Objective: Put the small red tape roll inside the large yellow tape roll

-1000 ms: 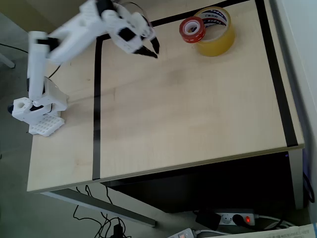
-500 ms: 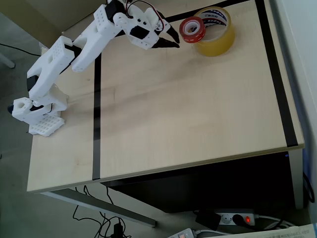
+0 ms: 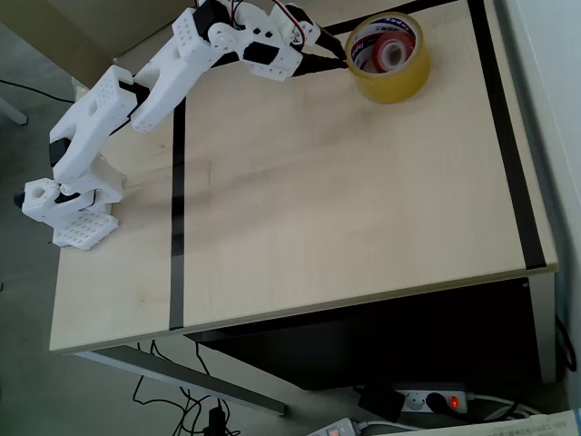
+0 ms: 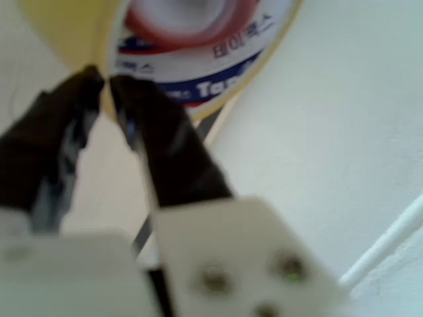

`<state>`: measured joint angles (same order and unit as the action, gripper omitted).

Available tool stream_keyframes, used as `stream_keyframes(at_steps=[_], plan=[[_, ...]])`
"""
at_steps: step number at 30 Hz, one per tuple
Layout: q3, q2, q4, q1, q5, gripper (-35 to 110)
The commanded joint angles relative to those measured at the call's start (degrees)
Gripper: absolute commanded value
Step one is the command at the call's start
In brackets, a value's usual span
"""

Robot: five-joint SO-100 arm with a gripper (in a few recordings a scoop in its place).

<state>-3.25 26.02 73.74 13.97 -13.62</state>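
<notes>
Sitting inside the wide translucent yellow tape roll (image 3: pixel 392 56), small red tape ring (image 3: pixel 388 53); hand (image 4: pixel 100 84) nearly pressed together, empty, at its rim.

The large yellow tape roll (image 3: pixel 390 56) is sitting near the table's (image 3: pixel 345 218) far edge in the overhead view, and the small red tape roll (image 3: pixel 388 53) is taking up its hollow. The gripper (image 3: pixel 341 62) is crowding the roll's left wall, its dark fingers (image 4: pixel 158 145) lying nearly together at the yellow rim. Everything nearer on the tabletop is lying open, with black tape lines (image 3: pixel 176 209) bordering it left and right.
</notes>
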Motion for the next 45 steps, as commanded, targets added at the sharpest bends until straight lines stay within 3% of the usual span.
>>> stream_keyframes(at_steps=[1,4,9,12,17,23,31,37,42,45], plan=[[3.2,3.4,-1.5,0.5,-0.4,0],[5.9,3.4,4.0,0.5,-0.8,0],[16.9,5.4,29.4,-2.6,-3.0,0],[-7.7,22.5,29.9,-7.2,-3.0,0],[-27.2,49.6,29.9,-10.1,-2.5,0],[-68.9,88.9,18.8,-2.3,-0.3,0],[-130.6,130.4,-5.1,-9.1,9.4,0],[-154.5,148.4,-10.5,-13.3,13.9,0],[-167.6,164.8,-5.8,-12.5,15.6,0],[-170.7,165.1,-5.1,-12.2,17.3,0]])
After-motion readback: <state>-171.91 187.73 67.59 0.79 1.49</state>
